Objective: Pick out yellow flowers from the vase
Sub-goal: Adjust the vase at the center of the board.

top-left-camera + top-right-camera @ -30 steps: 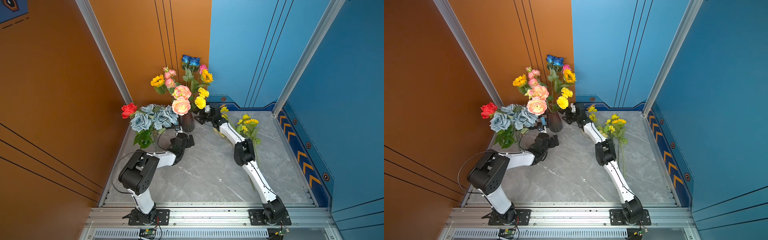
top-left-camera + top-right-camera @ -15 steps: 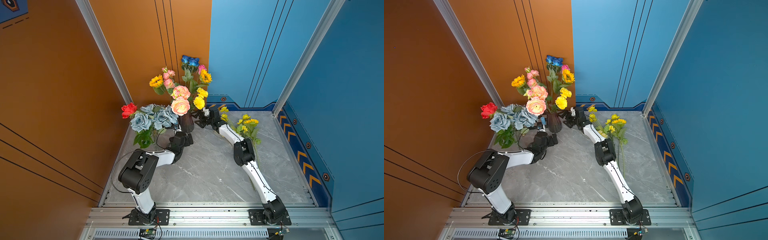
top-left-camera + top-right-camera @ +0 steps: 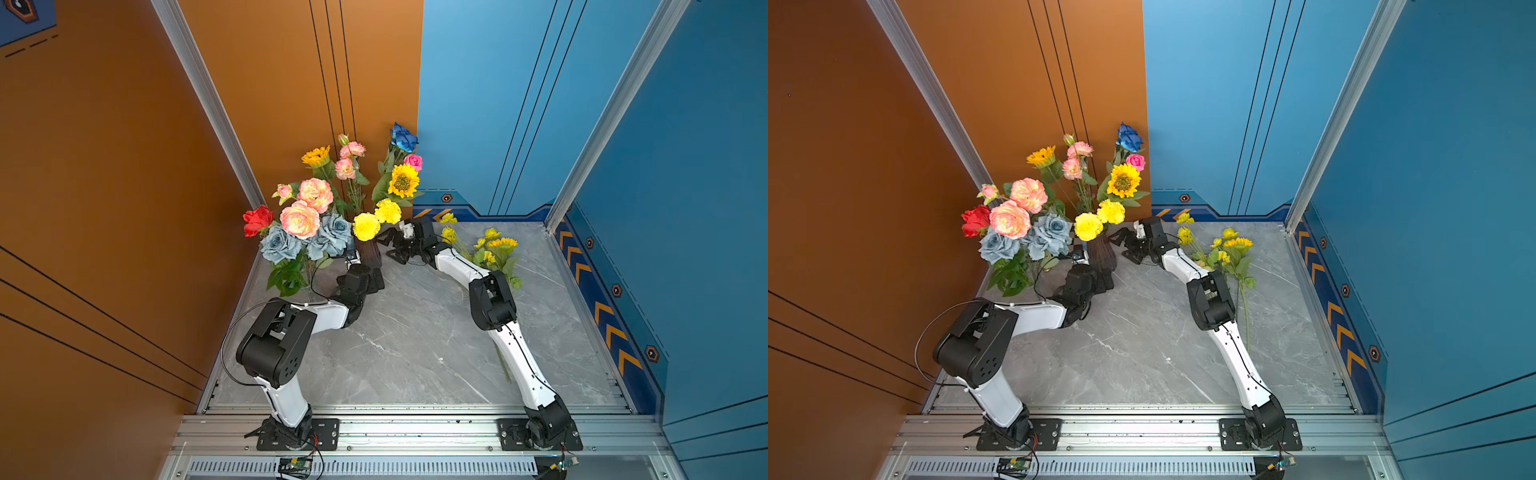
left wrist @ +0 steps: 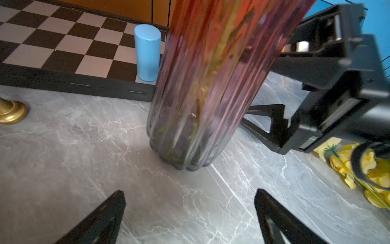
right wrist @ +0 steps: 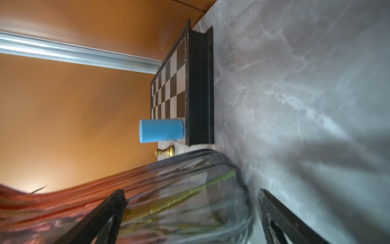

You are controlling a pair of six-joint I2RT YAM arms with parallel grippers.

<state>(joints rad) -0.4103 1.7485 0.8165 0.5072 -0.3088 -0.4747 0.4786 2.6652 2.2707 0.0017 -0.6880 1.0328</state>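
**Bimanual cell, top and wrist views.** A ribbed, dark-tinted glass vase [image 3: 370, 254] is shown upright at the back of the grey marble desk [image 3: 415, 340], near the corner where the orange and blue walls meet.

Yellow flowers are seen in two places. In the vase are held a large dark-centred sunflower [image 3: 403, 180], a smaller sunflower [image 3: 316, 156] and two yellow pompom blooms [image 3: 366, 226], the pompoms lowest, just above the vase mouth. A second group of yellow flowers [image 3: 494, 246] is laid flat on the desk beside the right arm, with its green stems pointing toward the front rail.

Peach-pink peonies [image 3: 300, 219] and a blue rose [image 3: 402, 137] are also shown in the bouquet; grey-blue roses and a red rose stand in a separate clear vase to the left.

The left end effector [image 4: 189, 191] is held low before the vase base, its jaws spread wide with only bare desk between them. The right end effector [image 5: 190, 190] is turned on its side close to the lower vase wall, jaws likewise spread wide and nothing gripped; contact with the glass cannot be judged.

Behind the vase, a chessboard [image 4: 63, 46], a blue cylinder [image 4: 147, 52] and a gold pawn [image 5: 164, 151] are visible in the wrist views.
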